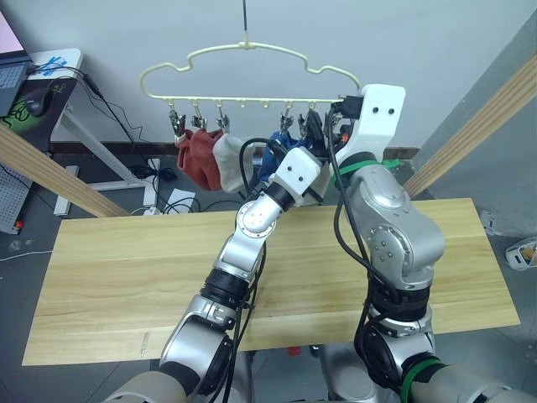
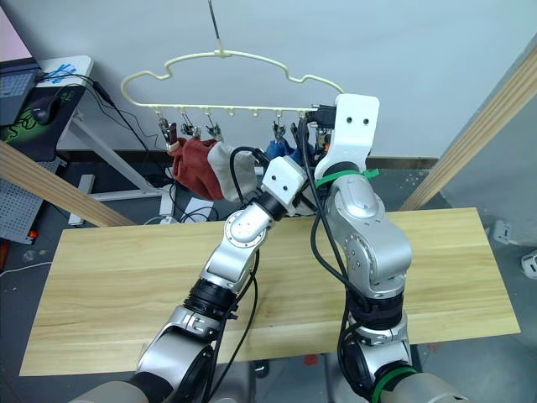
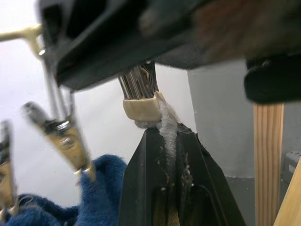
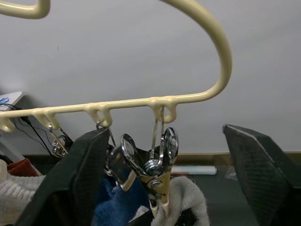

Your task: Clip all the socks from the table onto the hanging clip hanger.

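A laptop (image 1: 10, 74) sits far left. On the clip hanger (image 1: 243, 71) hang one red sock (image 1: 195, 158), one grey sock (image 1: 226, 161) and blue socks (image 1: 273, 156). The left gripper's (image 3: 175, 141) jaws pinch a grey sock (image 3: 167, 123) at the end clip (image 4: 157, 175). The right gripper's (image 4: 164, 155) jaws stand apart around it. The counter (image 1: 109, 277) lies below.

I count one hanger (image 1: 243, 71) on its hook; along its bottom bar I can make out six clips (image 1: 178, 124), though the ones at the right end are partly hidden behind the arms. Hanging from them I see one red sock (image 1: 197, 158), one pale grey sock (image 1: 226, 161) beside it, and blue sock fabric (image 1: 275, 155) that may be one sock or two; I cannot tell which. At the last clip I count one more pale grey sock (image 4: 186, 197). One table (image 1: 126, 269); I count no socks lying on it.
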You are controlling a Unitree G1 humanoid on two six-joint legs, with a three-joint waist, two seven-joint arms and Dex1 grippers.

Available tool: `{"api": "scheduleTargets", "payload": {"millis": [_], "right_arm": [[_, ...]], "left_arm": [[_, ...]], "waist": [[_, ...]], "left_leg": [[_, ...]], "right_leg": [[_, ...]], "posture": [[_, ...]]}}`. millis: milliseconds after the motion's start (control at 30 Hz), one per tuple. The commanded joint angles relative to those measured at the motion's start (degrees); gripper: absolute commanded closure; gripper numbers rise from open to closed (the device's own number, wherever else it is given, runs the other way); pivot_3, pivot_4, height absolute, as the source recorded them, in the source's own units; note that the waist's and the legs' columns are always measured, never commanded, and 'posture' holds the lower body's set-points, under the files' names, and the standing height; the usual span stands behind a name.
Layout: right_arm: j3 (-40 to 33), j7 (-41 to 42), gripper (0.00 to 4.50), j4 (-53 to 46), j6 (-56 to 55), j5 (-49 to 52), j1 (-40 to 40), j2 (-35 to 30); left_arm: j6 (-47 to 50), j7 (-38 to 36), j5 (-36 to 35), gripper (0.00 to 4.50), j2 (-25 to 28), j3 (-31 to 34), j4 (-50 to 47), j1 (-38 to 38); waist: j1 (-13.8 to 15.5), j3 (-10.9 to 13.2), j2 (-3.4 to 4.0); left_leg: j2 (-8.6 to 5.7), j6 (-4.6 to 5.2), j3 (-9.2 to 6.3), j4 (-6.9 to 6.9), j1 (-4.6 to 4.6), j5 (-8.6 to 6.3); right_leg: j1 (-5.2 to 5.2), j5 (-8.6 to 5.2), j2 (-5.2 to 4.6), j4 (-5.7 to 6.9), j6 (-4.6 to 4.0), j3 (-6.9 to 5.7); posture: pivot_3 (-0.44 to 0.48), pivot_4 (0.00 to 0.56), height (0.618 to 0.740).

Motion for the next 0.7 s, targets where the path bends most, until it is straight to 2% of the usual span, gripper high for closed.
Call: {"api": "scheduleTargets", "payload": {"millis": [33,100,333,500,700], "right_arm": [[-0.36,-0.3,0.45,-4.11,-0.58,0.78,0.38,2.24],[-0.61,-0.29,0.45,-4.56,-0.32,1.09,0.61,2.29],[-1.29,0.19,0.45,-5.81,0.06,1.94,1.31,2.33],[-2.31,1.73,0.45,-7.9,0.27,3.71,2.13,0.97],[-3.97,5.53,0.45,-11.32,1.51,7.06,3.76,-2.02]], "left_arm": [[0.59,-0.58,-1.44,3.9,-1.06,-0.14,-2.81,-0.55],[1.43,-1.61,-2.75,3.41,-1.19,0.04,-3.43,-0.18],[4.7,-4.37,-6.56,1.26,-1.04,0.44,-6.64,1.83],[6.75,-7.61,-9.42,0.01,0.29,0.74,-10.37,4.81],[10.65,-11.1,-12.24,0.01,2.92,0.92,-15.47,8.51]], "waist": [[0.0,0.0,0.0],[0.0,0.0,0.0],[0.0,0.0,0.0],[0.02,0.0,0.0],[0.05,-0.01,0.0]], "left_leg": [[0.0,0.0,0.0,0.0,0.0,0.0],[0.0,0.0,0.0,0.0,0.0,0.0],[0.01,0.0,0.0,0.0,0.0,0.0],[0.01,0.0,-0.01,0.0,0.0,0.0],[0.01,0.0,-0.02,0.03,0.01,0.01]], "right_leg": [[0.0,0.0,0.0,0.0,0.0,0.0],[0.0,0.0,0.0,0.0,0.0,0.0],[0.0,0.0,0.0,0.01,0.0,-0.01],[0.0,0.0,0.0,0.01,0.0,-0.01],[0.01,0.0,0.0,0.04,0.0,0.01]], "posture": [[-0.179,0.346,0.74],[-0.179,0.346,0.74],[-0.173,0.337,0.74],[-0.173,0.332,0.74],[-0.171,0.327,0.74]]}}
